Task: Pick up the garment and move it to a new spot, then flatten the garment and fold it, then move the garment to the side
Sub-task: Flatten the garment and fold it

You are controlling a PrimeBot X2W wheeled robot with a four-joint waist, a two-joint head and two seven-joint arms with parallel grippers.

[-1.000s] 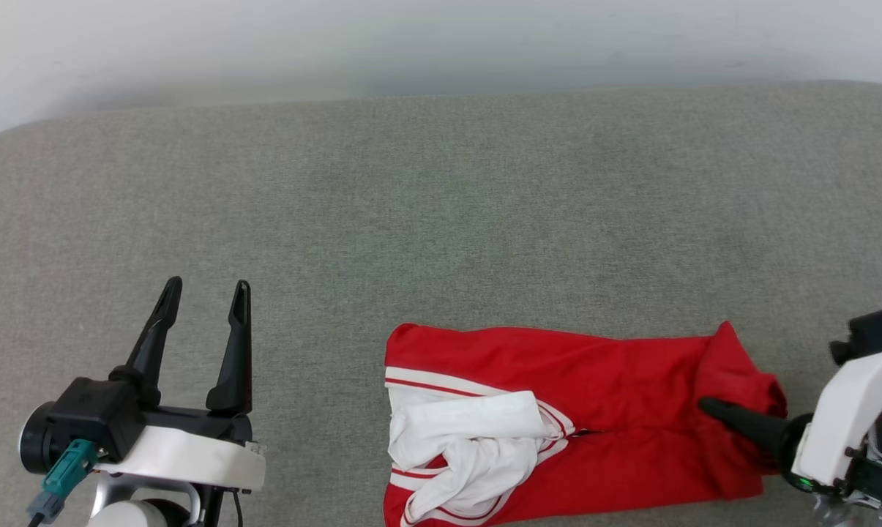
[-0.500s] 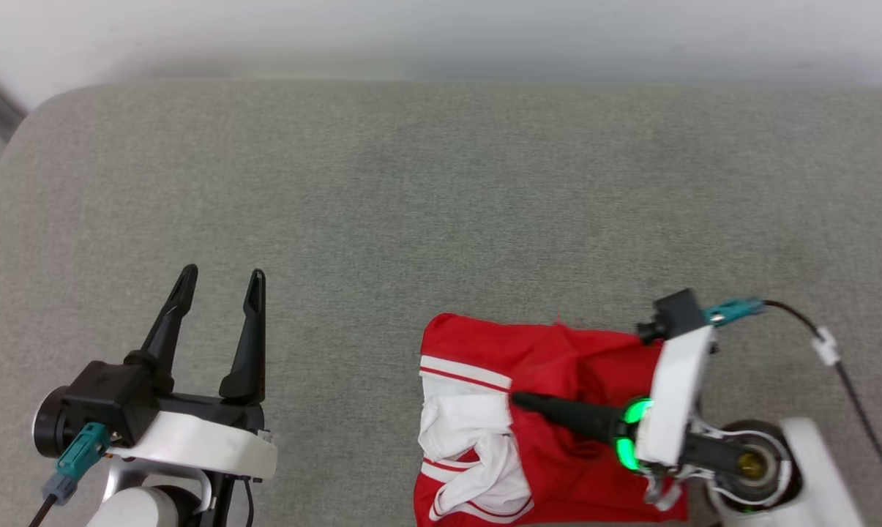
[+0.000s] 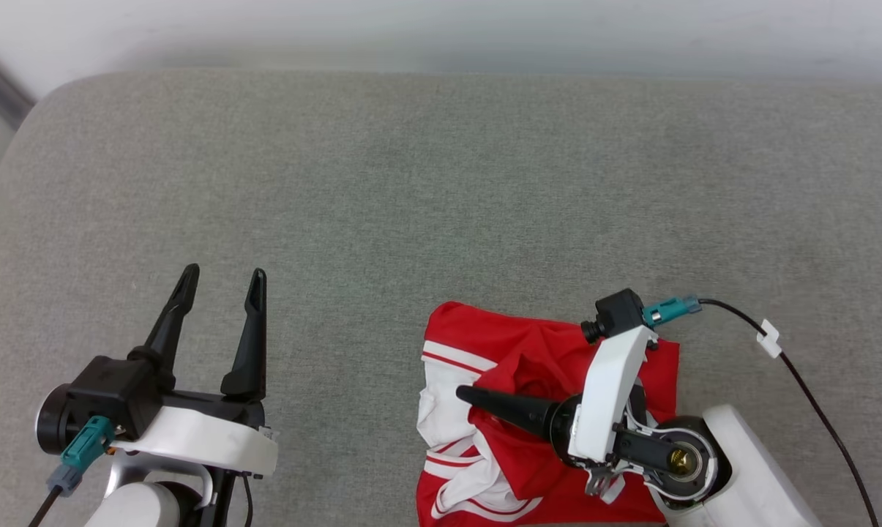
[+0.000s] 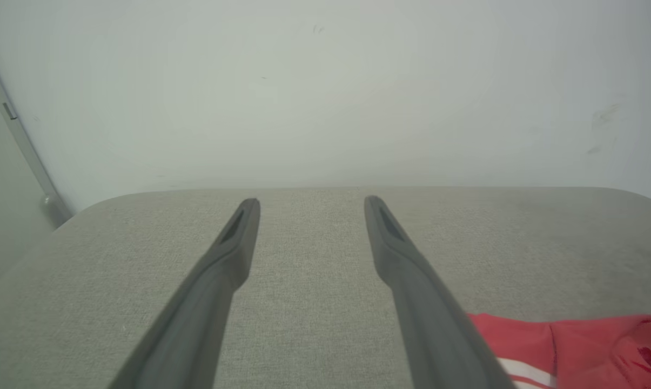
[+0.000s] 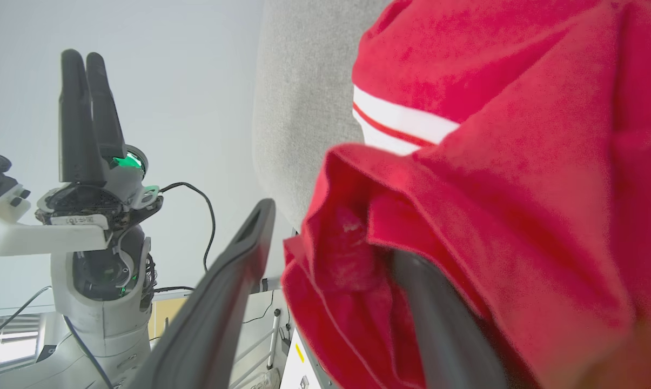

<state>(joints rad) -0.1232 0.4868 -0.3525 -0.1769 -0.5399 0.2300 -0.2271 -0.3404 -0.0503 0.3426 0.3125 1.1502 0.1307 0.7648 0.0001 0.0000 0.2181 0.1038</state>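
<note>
One red garment [image 3: 536, 351], its lower edge cut off by the frame, lies bunched at the near edge of the grey surface [image 3: 441, 183]. Of two pincers, the right pincer [image 3: 477, 384] stands spread, one finger hidden under red cloth. The left pincer [image 3: 225, 272] is spread too, well apart from the garment.

red, white-striped garment [image 3: 517, 348] on a grey cushion [image 3: 411, 183].

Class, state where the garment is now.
Head view, lower centre-right: the garment lies on the grey cushion, partly draped over the right hand, apart from the left hand.
</note>
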